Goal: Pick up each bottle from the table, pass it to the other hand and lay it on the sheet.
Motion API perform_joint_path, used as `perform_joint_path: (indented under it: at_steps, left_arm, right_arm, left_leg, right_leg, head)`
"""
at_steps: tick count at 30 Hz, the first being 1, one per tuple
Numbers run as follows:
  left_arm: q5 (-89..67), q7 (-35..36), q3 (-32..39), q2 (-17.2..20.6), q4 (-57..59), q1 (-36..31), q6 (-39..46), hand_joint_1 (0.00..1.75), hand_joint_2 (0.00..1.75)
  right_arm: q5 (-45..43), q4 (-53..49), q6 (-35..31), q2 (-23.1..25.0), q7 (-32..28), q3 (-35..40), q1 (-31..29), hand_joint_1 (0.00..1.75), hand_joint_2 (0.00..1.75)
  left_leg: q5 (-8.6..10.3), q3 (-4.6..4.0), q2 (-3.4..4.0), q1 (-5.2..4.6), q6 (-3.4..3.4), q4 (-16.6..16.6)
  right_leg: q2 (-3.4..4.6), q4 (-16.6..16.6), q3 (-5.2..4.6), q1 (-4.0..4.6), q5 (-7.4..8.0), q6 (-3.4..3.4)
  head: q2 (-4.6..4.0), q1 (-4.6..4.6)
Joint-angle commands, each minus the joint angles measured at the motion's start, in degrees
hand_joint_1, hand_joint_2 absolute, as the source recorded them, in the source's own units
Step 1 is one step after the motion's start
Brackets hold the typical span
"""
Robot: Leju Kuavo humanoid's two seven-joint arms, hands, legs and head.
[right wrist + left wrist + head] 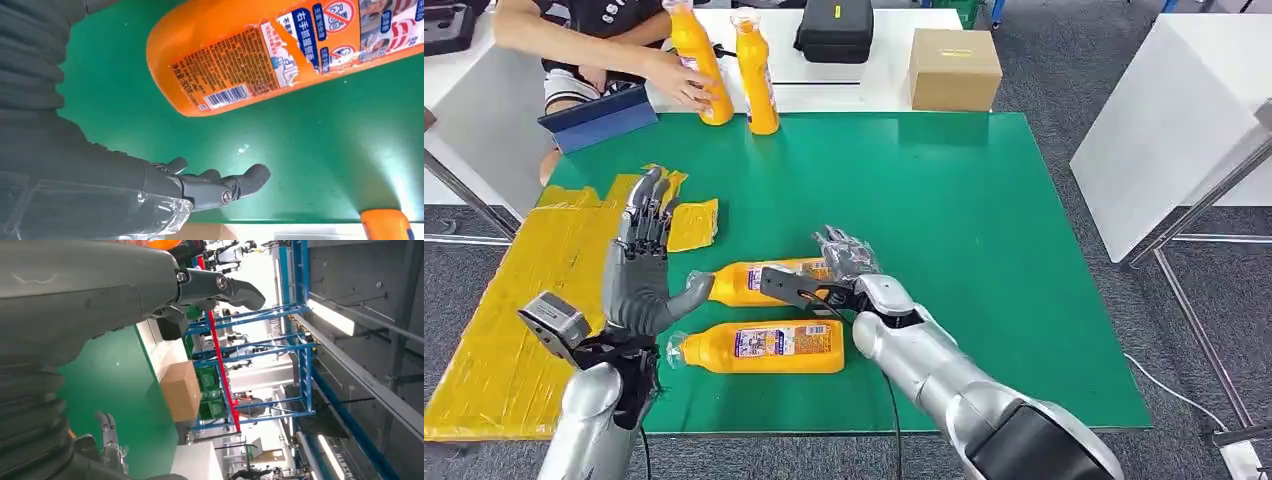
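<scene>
Two orange bottles lie on their sides on the green table (984,220): one (749,283) farther from me, one (764,346) nearer. My right hand (839,272) hovers at the base end of the farther bottle (280,55) with fingers (220,186) spread and holding nothing. My left hand (639,265) is raised beside the bottles' caps, fingers straight, palm toward them, thumb (220,287) free. The yellow sheet (514,320) covers the table's left side. Two more orange bottles (756,75) stand at the far edge; a person's hand rests on the left one (696,55).
A cardboard box (954,68) and a black case (834,28) sit on the white table behind. A blue board (599,118) leans by the person. A small yellow scrap (694,223) lies next to the sheet. A white table (1174,110) stands to the right.
</scene>
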Motion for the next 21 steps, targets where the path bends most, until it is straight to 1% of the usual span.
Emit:
perform_joint_path:
  at_steps: [1, 4, 11, 17, 21]
  left_arm:
    - [0.1, 0.0, 1.0, -0.2, 4.4, -2.6, -0.1, 0.00, 1.75]
    - [0.1, 0.0, 1.0, -0.2, 4.4, -2.6, -0.1, 0.00, 1.75]
    - [0.4, -0.5, 0.4, -0.1, 5.5, -3.2, 0.3, 0.00, 1.75]
    - [0.4, -1.0, 0.9, -0.3, 3.4, -0.8, 0.5, 0.00, 1.75]
    - [0.1, -2.4, 0.8, 0.0, 4.7, -0.1, -0.1, 0.00, 1.75]
  right_arm:
    - [-0.1, 5.1, 0.6, 0.5, 0.0, -0.5, -3.5, 0.00, 1.75]
    - [-0.1, 5.1, 0.6, 0.5, 0.0, -0.5, -3.5, 0.00, 1.75]
    - [2.9, 8.1, 1.3, 1.6, -0.3, 1.2, -3.6, 0.00, 1.75]
    - [4.4, 9.5, 1.8, 1.4, 0.0, 2.5, -2.9, 0.00, 1.75]
    - [5.0, 10.3, 0.0, 0.9, -0.3, 2.3, -1.9, 0.00, 1.75]
  left_leg:
    - [-0.06, 0.11, -0.06, 0.02, -0.15, 0.0]
    - [-0.04, 0.10, -0.06, 0.01, -0.16, 0.0]
    - [-0.02, 0.07, -0.05, 0.01, -0.12, 0.0]
    - [-0.05, 0.12, -0.02, 0.02, -0.13, 0.0]
    - [-0.08, 0.24, -0.01, 0.02, -0.18, -0.1]
  right_leg:
    - [-0.10, 0.0, 0.13, 0.02, -0.08, -0.05]
    - [-0.10, 0.0, 0.13, 0.01, -0.07, -0.05]
    - [-0.08, 0.0, 0.08, 0.01, -0.04, -0.04]
    - [-0.06, 0.0, 0.14, 0.02, -0.05, -0.04]
    - [-0.05, -0.1, 0.26, 0.02, -0.08, -0.05]
  head:
    - [0.00, 0.00]
    - [0.00, 0.00]
    - [0.00, 0.02]
    - [0.00, 0.02]
    - [0.00, 0.00]
